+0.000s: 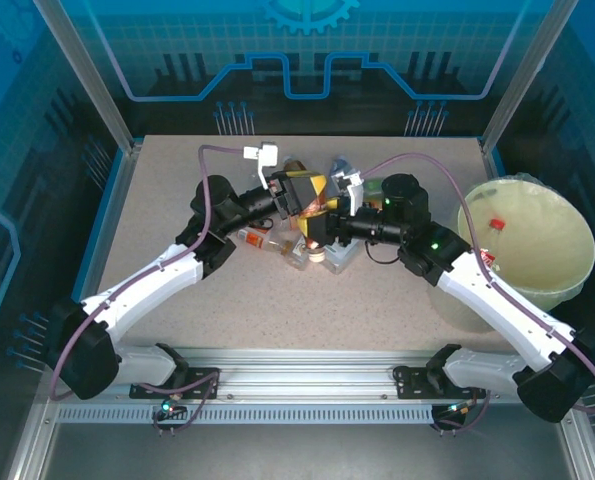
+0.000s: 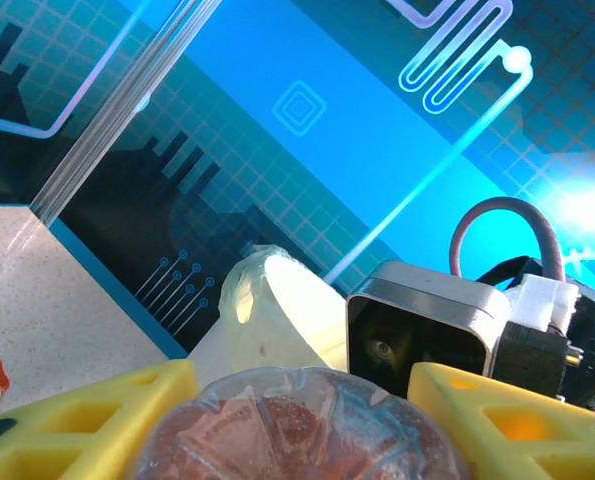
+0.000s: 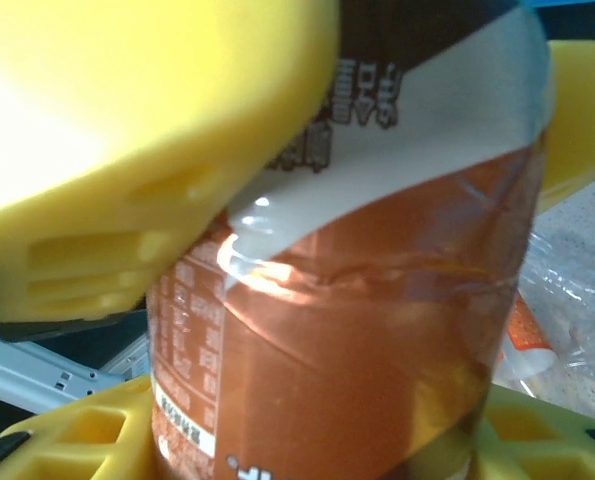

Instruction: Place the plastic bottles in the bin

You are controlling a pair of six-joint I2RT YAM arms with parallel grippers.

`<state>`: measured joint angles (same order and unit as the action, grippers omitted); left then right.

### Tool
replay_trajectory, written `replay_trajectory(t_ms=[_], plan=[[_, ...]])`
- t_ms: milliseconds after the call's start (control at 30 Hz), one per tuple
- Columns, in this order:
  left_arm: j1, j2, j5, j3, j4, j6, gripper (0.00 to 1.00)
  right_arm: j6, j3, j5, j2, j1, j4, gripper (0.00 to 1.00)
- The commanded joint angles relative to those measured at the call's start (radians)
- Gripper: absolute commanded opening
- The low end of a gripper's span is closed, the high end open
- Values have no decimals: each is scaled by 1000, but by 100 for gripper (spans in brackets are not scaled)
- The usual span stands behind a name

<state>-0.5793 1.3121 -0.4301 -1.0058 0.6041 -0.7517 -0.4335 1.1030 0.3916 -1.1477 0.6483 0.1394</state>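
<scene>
**Inspector:** Top external view: why is the bottle (image 1: 312, 212) held between two grippers, left of the bin (image 1: 537, 295)?

**Assessor:** A handover is judged likely, the right arm being nearer the bin. The right gripper (image 3: 317, 440) is clamped on the labelled body. The base is flanked by the left gripper (image 2: 297, 395); whether it is pressed cannot be told.

**Inspector:** Arm poses?

**Assessor:** Both are stretched forward and bent inward, wrists facing, left of the bin. Loose bottles (image 1: 262, 238) lie beneath them.
</scene>
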Motion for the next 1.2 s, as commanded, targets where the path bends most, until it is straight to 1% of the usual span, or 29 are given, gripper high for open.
replay_trajectory(t_ms=[0,33,67,133,300,400,533,667,867,967,1067,1167], plan=[[-3,-10,65,-8,-89,62,78,41,38,-215,27,3,135,45],[-3,-18,92,-7,-113,76,87,51,44,-270,34,2,178,44],[-3,-27,114,-4,-128,93,93,62,49,-319,41,1,210,44],[-3,-48,152,9,-145,116,99,79,51,-388,62,-4,254,43],[-3,-96,280,49,-182,141,99,130,54,-536,138,-14,331,44],[-4,-117,403,77,-227,142,99,160,60,-644,195,-20,367,44],[-2,-140,587,90,-333,128,99,206,63,-780,278,-34,390,43],[-1,-151,679,93,-417,134,99,244,70,-882,345,-66,398,42],[2,-166,749,131,-459,135,99,279,94,-919,401,-175,415,42],[3,-172,789,141,-486,126,99,290,91,-940,422,-251,404,42],[9,-174,807,136,-521,118,99,295,90,-953,434,-349,402,42],[16,-174,818,135,-545,107,99,287,112,-972,422,-464,459,41]])
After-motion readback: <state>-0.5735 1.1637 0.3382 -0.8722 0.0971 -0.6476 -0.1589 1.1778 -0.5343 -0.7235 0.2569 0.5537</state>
